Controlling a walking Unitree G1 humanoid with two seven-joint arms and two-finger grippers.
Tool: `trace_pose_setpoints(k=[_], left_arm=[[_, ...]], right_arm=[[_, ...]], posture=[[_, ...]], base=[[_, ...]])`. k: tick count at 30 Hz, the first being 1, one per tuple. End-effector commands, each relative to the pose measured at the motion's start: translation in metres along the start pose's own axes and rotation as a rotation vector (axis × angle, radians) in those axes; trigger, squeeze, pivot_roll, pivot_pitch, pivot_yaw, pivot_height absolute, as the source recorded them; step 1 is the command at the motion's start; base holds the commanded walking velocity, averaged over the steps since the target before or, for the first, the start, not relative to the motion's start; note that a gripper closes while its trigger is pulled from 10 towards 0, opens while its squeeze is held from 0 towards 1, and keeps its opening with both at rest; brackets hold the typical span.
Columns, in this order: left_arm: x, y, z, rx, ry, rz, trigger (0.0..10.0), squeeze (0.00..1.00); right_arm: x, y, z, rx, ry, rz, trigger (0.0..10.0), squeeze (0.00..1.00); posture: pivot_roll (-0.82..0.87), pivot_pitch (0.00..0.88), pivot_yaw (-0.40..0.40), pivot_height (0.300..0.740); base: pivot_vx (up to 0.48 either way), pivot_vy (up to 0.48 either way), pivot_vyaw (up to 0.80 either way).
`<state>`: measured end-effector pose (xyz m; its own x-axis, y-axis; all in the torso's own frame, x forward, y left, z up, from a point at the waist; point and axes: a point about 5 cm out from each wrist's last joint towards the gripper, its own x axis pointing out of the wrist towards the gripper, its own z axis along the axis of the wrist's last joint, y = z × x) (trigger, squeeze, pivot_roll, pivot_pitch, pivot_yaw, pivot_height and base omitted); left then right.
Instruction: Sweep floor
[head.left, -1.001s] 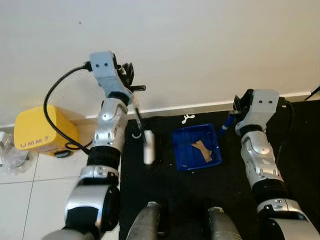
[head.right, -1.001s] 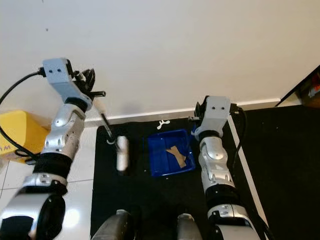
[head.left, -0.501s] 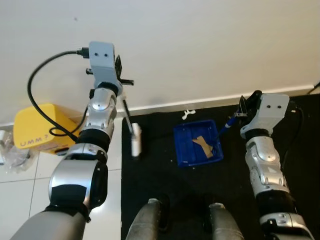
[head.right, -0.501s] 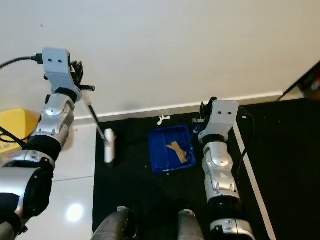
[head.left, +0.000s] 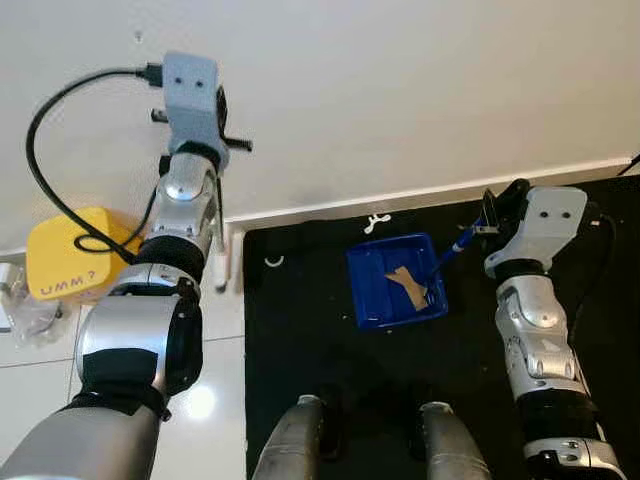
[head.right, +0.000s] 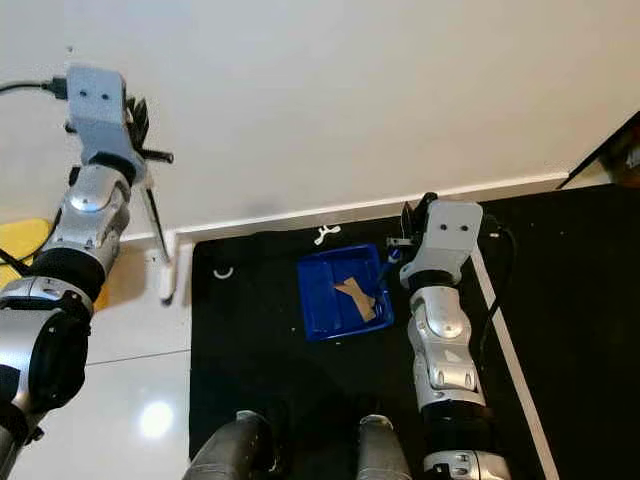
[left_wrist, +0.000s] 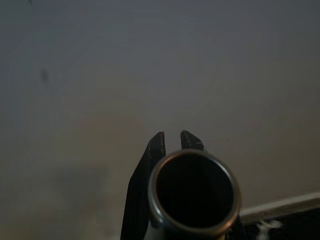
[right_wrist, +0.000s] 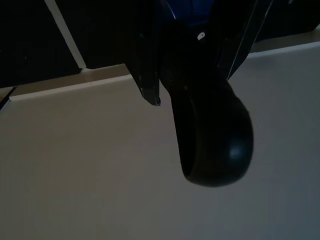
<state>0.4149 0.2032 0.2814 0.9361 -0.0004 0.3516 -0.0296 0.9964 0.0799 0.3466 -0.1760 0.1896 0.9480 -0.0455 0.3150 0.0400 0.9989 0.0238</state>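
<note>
My left gripper (head.left: 224, 128) is raised near the wall, shut on the thin handle of a small broom (head.left: 220, 200). Its white head (head.left: 223, 262) rests on the tile just off the black mat's left edge. In the left wrist view the fingertips (left_wrist: 157, 142) close around the handle's round end (left_wrist: 194, 192). My right gripper (head.left: 490, 212) is shut on the handle (head.left: 460, 243) of a blue dustpan (head.left: 380, 300) lying on the mat, with a brown scrap (head.left: 405, 285) inside. A small white piece (head.left: 377, 221) and a white ring (head.left: 273, 262) lie on the mat.
A yellow box (head.left: 70, 255) behind my left arm's black cable stands on the white tiles at the left, next to clear plastic (head.left: 15, 300). The wall and baseboard (head.left: 320, 205) run just beyond the black mat (head.left: 300, 350). My feet (head.left: 300, 440) stand on the mat.
My left arm swung the broom to the left, carrying its head from the left part of the mat to the tile beside it. The right arm and dustpan stayed put.
</note>
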Motion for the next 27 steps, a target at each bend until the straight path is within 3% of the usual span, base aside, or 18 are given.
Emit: trace_pose_setpoints(k=[1, 3, 4, 7, 10, 11, 12, 18, 22, 27], left_arm=[[-0.017, -0.004, -0.042, -0.093, 0.169, 0.012, 10.0, 0.00], [-0.020, -0.007, -0.048, -0.117, 0.188, 0.004, 10.0, 0.00], [-0.023, -0.015, -0.055, -0.177, 0.212, -0.028, 10.0, 0.00], [-0.023, -0.018, -0.057, -0.193, 0.215, -0.039, 10.0, 0.00], [-0.023, -0.045, -0.057, -0.376, 0.204, -0.183, 10.0, 0.00], [-0.023, -0.045, -0.057, -0.376, 0.204, -0.183, 10.0, 0.00], [-0.022, -0.059, -0.052, -0.480, 0.176, -0.258, 10.0, 0.00], [-0.018, -0.081, -0.037, -0.660, 0.109, -0.343, 10.0, 0.00], [-0.017, -0.109, -0.019, -0.841, 0.053, -0.445, 10.0, 0.00], [-0.020, -0.120, -0.008, -0.875, 0.018, -0.519, 10.0, 0.00]], right_arm=[[-0.018, 0.006, -0.033, 0.073, 0.171, -0.001, 10.0, 0.00], [-0.019, 0.005, -0.033, 0.071, 0.172, -0.001, 10.0, 0.00], [-0.020, 0.003, -0.033, 0.069, 0.174, -0.001, 10.0, 0.00], [-0.021, 0.003, -0.033, 0.068, 0.175, -0.001, 10.0, 0.00], [-0.021, 0.003, -0.034, 0.071, 0.179, -0.009, 10.0, 0.00], [-0.021, 0.003, -0.034, 0.071, 0.179, -0.009, 10.0, 0.00], [-0.020, 0.005, -0.034, 0.077, 0.179, -0.011, 10.0, 0.00], [-0.018, 0.011, -0.035, 0.093, 0.185, -0.004, 10.0, 0.00], [-0.017, 0.016, -0.037, 0.106, 0.191, 0.004, 10.0, 0.00], [-0.017, 0.018, -0.038, 0.108, 0.194, 0.006, 10.0, 0.00]], posture=[[-0.04, 0.553, 0.139, 0.740], [-0.04, 0.552, 0.139, 0.740], [-0.04, 0.546, 0.141, 0.740], [-0.04, 0.546, 0.141, 0.740], [-0.02, 0.529, 0.150, 0.740], [-0.02, 0.529, 0.150, 0.740], [-0.01, 0.518, 0.155, 0.740], [0.01, 0.510, 0.157, 0.740], [0.02, 0.505, 0.157, 0.740], [0.03, 0.501, 0.161, 0.740]], base=[[0.000, 0.000, 0.00], [0.000, 0.000, 0.00], [0.000, 0.000, 0.00], [0.000, 0.000, 0.00], [0.000, 0.000, 0.00], [0.000, 0.000, 0.00], [0.000, 0.000, 0.00], [0.000, 0.000, 0.00], [0.000, 0.000, 0.00], [0.000, 0.000, 0.00]])
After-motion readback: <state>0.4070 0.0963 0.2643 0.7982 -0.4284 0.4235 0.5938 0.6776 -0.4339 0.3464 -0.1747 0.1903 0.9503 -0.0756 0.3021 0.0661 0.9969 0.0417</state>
